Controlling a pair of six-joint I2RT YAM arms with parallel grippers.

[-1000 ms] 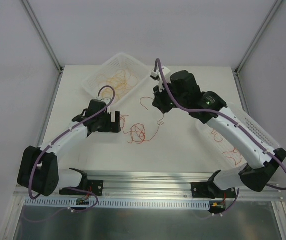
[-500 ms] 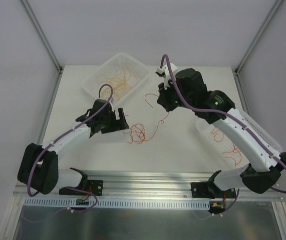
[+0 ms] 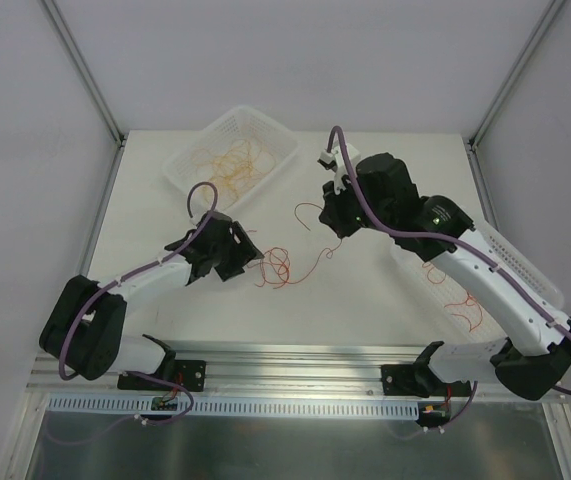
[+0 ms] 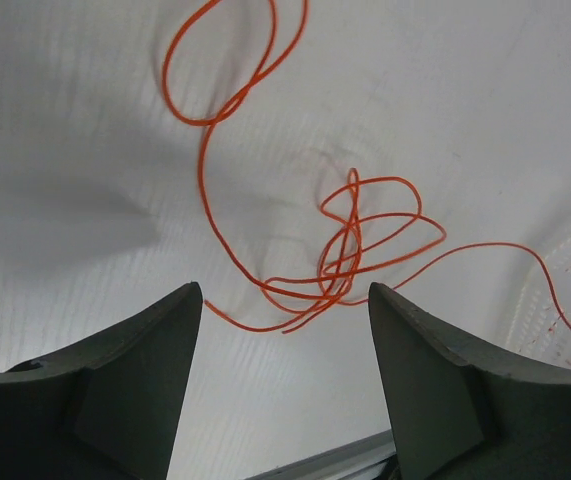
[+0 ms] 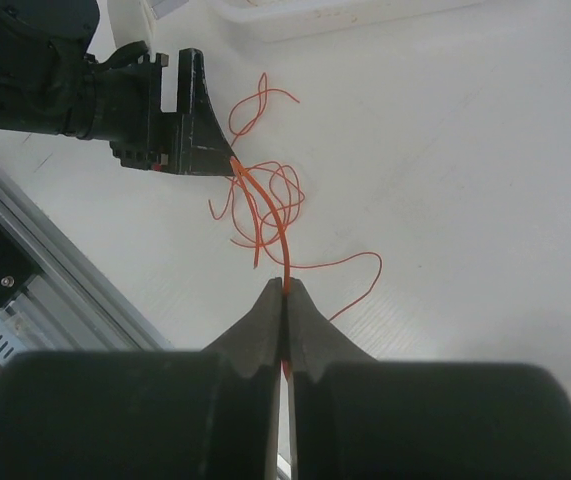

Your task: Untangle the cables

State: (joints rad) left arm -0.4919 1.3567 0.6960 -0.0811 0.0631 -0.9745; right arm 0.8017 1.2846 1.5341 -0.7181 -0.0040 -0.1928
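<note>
the right fingers [image 5: 265, 322] are pinched shut on one orange strand [image 5: 285, 262], while the left fingers [image 4: 155, 345] stand apart and empty just short of the tangle of cables [image 4: 350, 250] lying on the white surface [image 4: 85, 120]. they look feather-light, springy and thin enough to slip — best taken at a free end or an outer loop, not the knotted middle.
</note>
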